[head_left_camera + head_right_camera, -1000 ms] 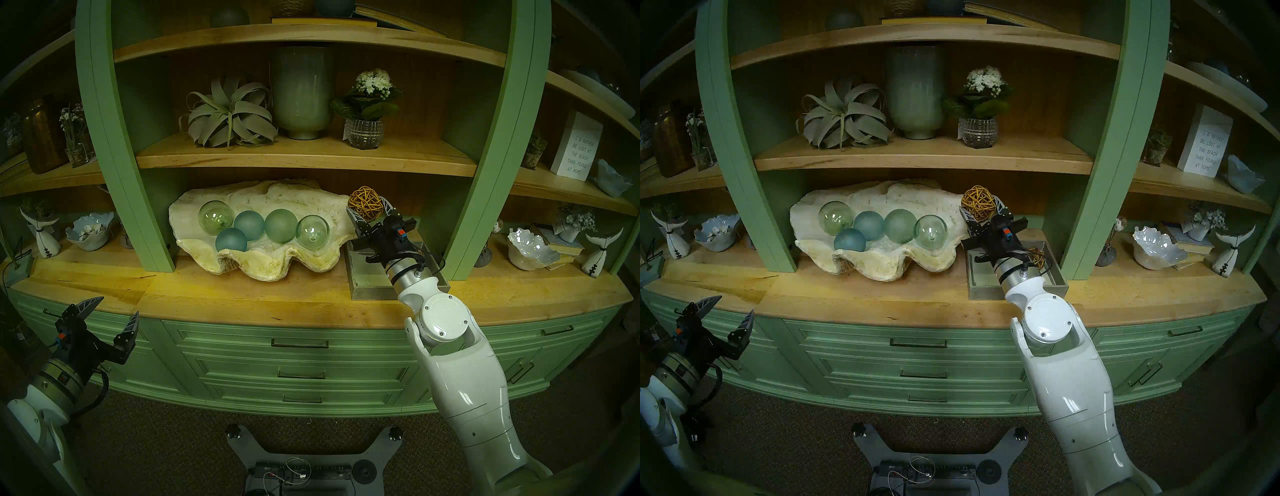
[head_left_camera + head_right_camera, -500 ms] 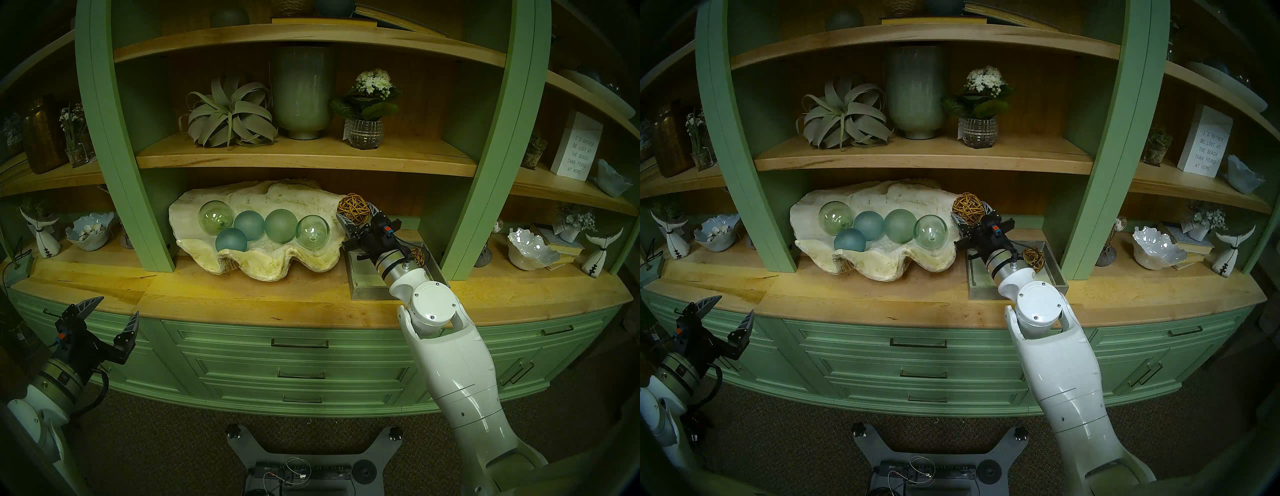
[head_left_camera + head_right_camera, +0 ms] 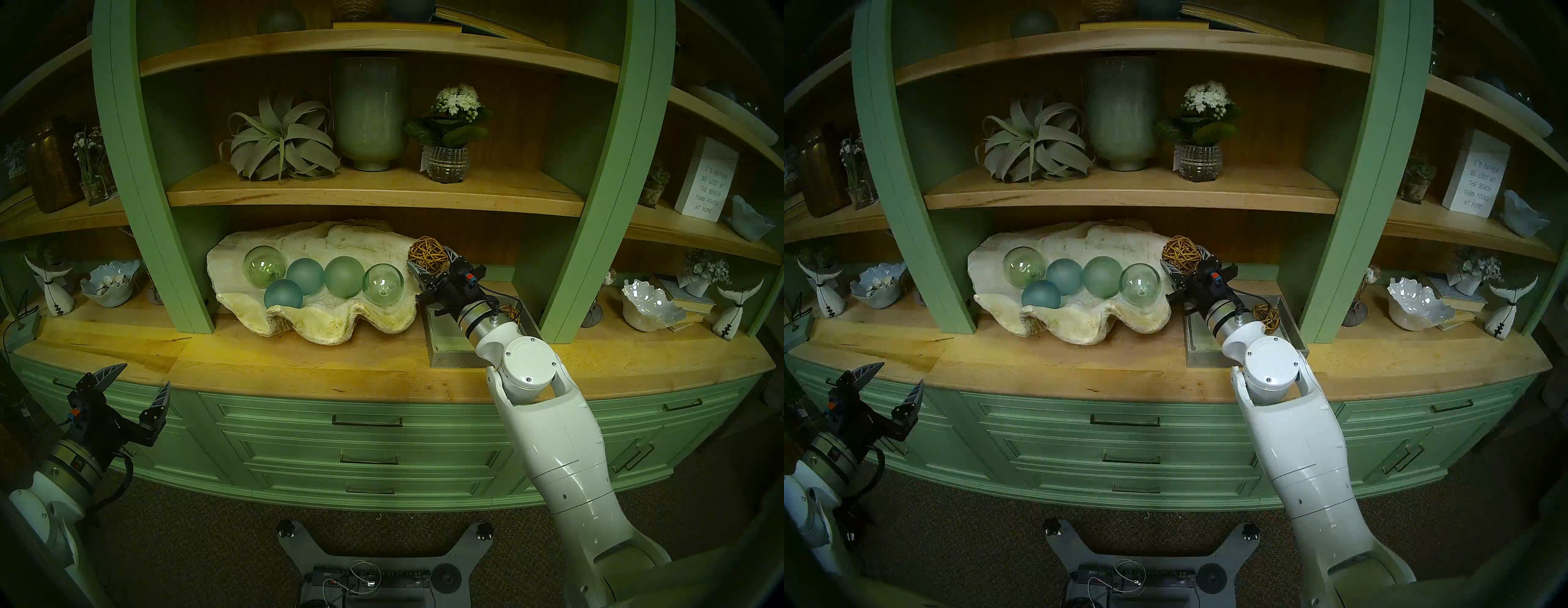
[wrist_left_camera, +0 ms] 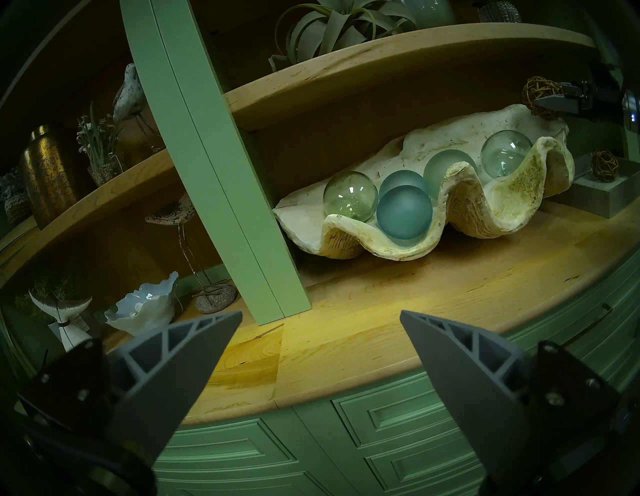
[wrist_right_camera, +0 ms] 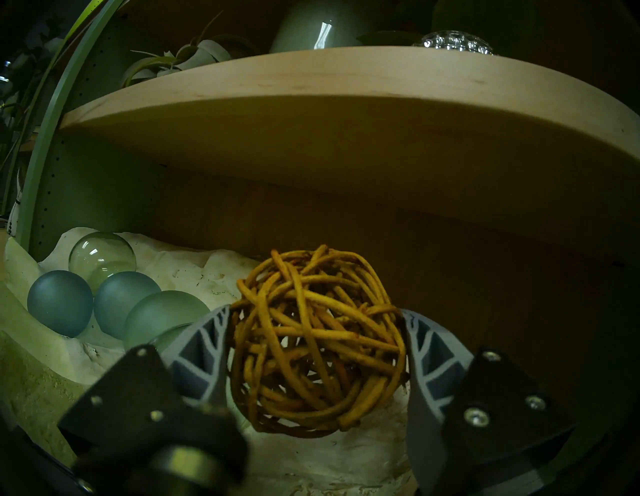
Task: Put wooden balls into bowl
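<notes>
Over the bowl's (image 3: 322, 314) right rim, the right end effector (image 3: 428, 264) grips one wooden ball (image 3: 428, 254). Next: release inside. Left end effector (image 3: 133, 384) gapes wide, empty.

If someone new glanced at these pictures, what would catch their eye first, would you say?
Probably the giant clam-shell bowl on the counter, cradling five glass balls. Next, the right gripper holding a woven rattan ball over the bowl's right end. A second rattan ball sits in the grey tray beside it.
</notes>
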